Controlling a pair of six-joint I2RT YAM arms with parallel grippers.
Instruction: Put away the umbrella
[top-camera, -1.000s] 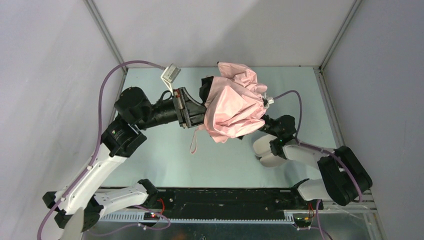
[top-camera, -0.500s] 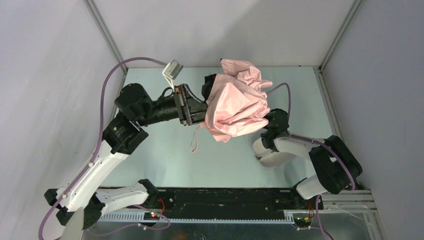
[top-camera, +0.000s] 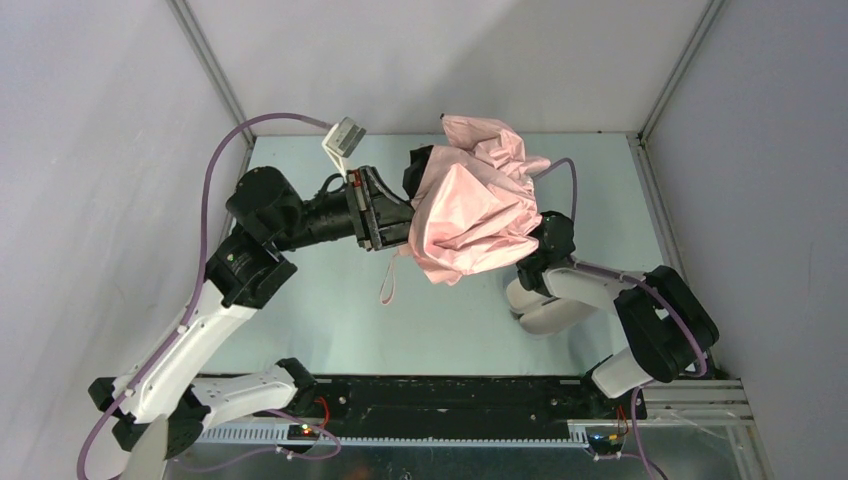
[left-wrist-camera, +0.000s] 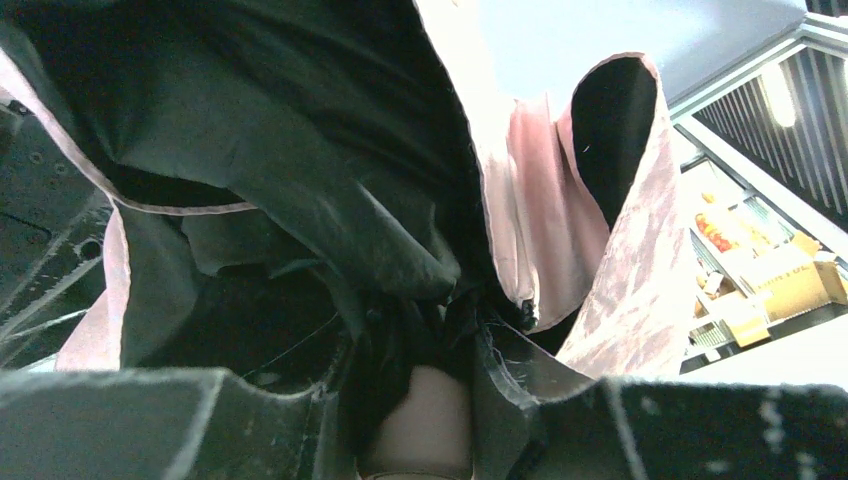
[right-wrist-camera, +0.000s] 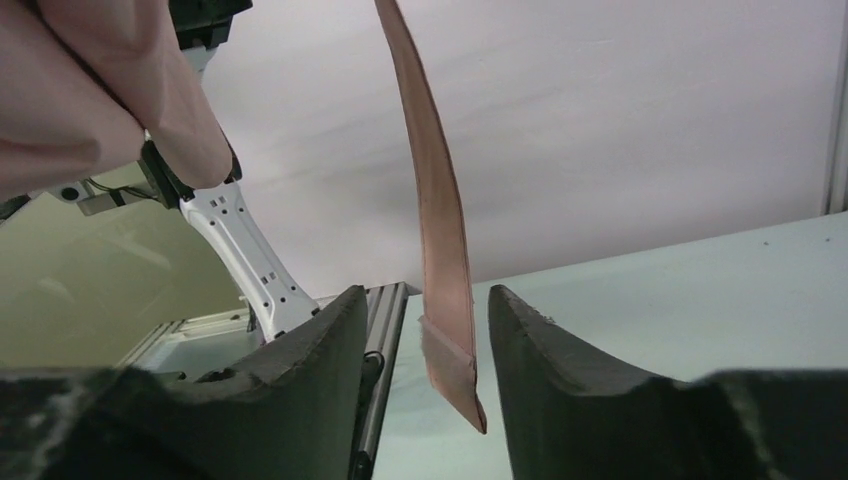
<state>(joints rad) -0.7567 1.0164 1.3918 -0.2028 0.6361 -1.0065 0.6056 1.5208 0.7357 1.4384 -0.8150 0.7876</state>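
We see the left gripper (left-wrist-camera: 412, 380) clamped on the handle (left-wrist-camera: 418, 428) of the umbrella (top-camera: 470, 215), held above the table (top-camera: 330, 320), while the right gripper (right-wrist-camera: 428, 340) stands spread, a pink strap (right-wrist-camera: 440, 250) hanging between its fingers (right-wrist-camera: 300, 370).

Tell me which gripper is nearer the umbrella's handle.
Left. The left gripper has its jaws around the handle; the right gripper sits open beneath the canopy, a strap between its jaws.

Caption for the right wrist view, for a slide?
Right gripper open, a pink strap of the umbrella hanging between its fingers.
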